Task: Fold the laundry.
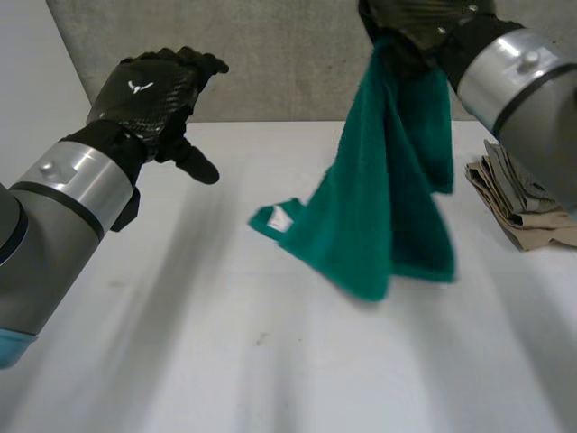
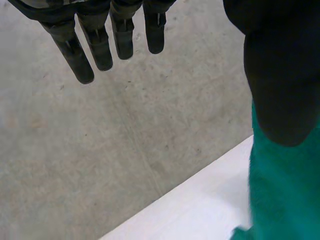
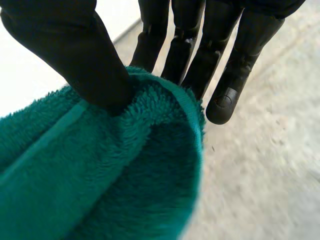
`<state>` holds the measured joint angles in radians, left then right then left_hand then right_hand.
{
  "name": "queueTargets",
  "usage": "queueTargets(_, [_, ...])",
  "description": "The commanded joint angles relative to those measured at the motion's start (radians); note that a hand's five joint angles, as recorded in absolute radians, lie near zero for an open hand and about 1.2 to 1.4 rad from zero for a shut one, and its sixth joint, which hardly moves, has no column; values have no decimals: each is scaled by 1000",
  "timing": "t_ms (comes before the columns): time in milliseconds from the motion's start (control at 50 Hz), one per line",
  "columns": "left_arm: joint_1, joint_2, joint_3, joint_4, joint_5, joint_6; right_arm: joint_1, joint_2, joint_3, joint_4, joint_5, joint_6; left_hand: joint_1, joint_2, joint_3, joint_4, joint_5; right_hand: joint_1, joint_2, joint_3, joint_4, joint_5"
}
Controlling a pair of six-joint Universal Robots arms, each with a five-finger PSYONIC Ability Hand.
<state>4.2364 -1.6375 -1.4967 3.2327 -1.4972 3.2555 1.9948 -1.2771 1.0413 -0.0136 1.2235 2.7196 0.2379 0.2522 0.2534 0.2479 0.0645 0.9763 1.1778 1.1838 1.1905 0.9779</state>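
The green towel [image 1: 388,207] hangs bunched from my right hand [image 1: 410,27] over the middle of the table [image 1: 270,361]; I cannot tell whether its lowest tip touches. I pinch a hemmed edge between my thumb and straight fingers [image 3: 192,45], held high so the cloth drops free and offers a corner. My left hand [image 1: 153,90] hovers beside it, fingers straight and apart, empty, likely placed to take that corner. A folded beige pile [image 1: 523,203] sits well aside, on my right.

Left hand [image 1: 151,90] raised, fingers [image 2: 98,46] straight, right hand [image 1: 413,23] high, thumb pinching
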Motion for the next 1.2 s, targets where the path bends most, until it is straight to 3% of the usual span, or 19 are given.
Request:
queueTargets(20, [68,-10,-48,2,0,-10,114,126,-63,46,-62,92,-4,-18,-19,-14,-5,420,218,212,206,244])
queueTargets(120, [96,-15,-51,9,0,-11,255,243,23,112,-67,104,-10,-24,-25,-20,-11,420,218,212,206,244])
queueTargets(180, [117,-16,-51,16,-3,-10,280,275,75,159,-68,100,-33,-48,-49,-43,-34,420,218,212,206,244])
queueTargets(240, [149,-22,-51,25,-3,-10,286,289,141,227,-81,88,-33,-48,-49,-43,-34,-404,-606,-612,-618,-580])
queueTargets(280, [163,-27,-51,32,-2,-10,286,282,181,257,-91,60,-33,-48,-49,-43,-34,-802,-1003,-1009,-1016,-978])
queueTargets(380, [172,-57,-46,68,5,-5,272,240,246,267,-118,29,-33,-48,-49,-43,-34,-802,-1003,-1009,-1016,-978])
queueTargets(440, [166,-80,-46,97,15,-4,202,138,285,265,-110,31,-24,-39,-40,-34,-26,-802,-1003,-1009,-1016,-978])
queueTargets(560, [134,-186,-39,162,142,1,55,44,379,225,-101,45,-4,-18,-19,-14,-5,-802,-1003,-1009,-1016,-978])
queueTargets(700, [85,-303,-22,159,270,4,-48,-2,515,146,-27,69,61,46,45,51,60,-802,-1003,-1009,-1016,-978])
queueTargets(800, [-18,-361,-27,159,275,30,-132,-8,598,69,30,48,158,143,142,148,156,-802,-1003,-1009,-1016,-978])
queueTargets(1040, [-206,-599,130,165,268,317,-188,1,741,-35,37,-37,204,190,189,194,203,-802,-1003,-1009,-1016,-978])
queueTargets(1200, [-246,-749,286,170,252,411,-177,18,790,-132,42,-43,269,255,254,259,268,-802,-1003,-1009,-1016,-978])
